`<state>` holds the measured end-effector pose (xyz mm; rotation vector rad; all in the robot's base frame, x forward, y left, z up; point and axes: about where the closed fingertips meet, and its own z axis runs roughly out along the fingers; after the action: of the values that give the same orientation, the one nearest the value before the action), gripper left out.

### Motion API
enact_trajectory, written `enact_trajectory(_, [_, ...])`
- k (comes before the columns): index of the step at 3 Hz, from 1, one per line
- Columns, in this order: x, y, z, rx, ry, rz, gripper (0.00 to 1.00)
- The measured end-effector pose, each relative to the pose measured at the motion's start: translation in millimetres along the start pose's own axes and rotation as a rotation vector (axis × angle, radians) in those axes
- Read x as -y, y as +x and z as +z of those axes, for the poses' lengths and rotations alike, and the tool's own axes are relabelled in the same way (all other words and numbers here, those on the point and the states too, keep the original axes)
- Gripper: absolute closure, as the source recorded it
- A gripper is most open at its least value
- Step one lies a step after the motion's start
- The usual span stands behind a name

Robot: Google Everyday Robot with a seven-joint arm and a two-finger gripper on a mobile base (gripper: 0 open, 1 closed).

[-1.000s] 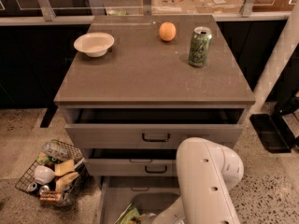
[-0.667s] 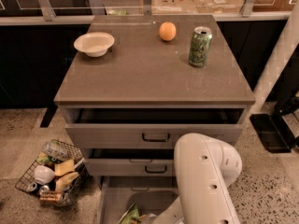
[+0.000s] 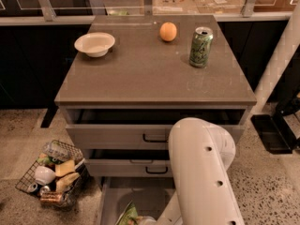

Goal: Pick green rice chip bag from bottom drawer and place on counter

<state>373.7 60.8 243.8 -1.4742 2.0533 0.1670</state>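
The green rice chip bag [image 3: 127,215] lay in the bottom drawer [image 3: 108,199], which stood pulled out. Only the bag's crinkled upper corner showed at the lower edge of the view, toward the left of the drawer's pale floor. The gripper [image 3: 146,220] was down inside the same drawer, just to the right of the bag and very near it, at the end of the white arm [image 3: 206,172], which sloped down from the right. It was almost wholly cut off by the edge of the view, so one could not tell whether it already had hold of the bag or merely lay beside it.

By the look of things, the step in hand was the lift from the drawer; the gripper had already shut. The lift would call for a sure grip on the slippery foil and a rise clear of the two drawers above, both partly open and overhanging the way up.

The counter [image 3: 140,74] offered bare room across its front and middle. At its back stood a white bowl [image 3: 94,43] on the left, an orange [image 3: 168,31] near the centre and a green drink can [image 3: 200,47] on the right. On the floor to the left of the cabinet sat a wire basket [image 3: 28,179] of odds and ends.
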Motion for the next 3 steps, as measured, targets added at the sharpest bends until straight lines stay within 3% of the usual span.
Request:
enact_trajectory(2, [12.6, -5.0, -69.2, 0.063, 0.124, -0.012, 1.00])
enact_trajectory(3, [23.9, -6.9, -115.5, 0.167, 0.180, -0.009, 1.00])
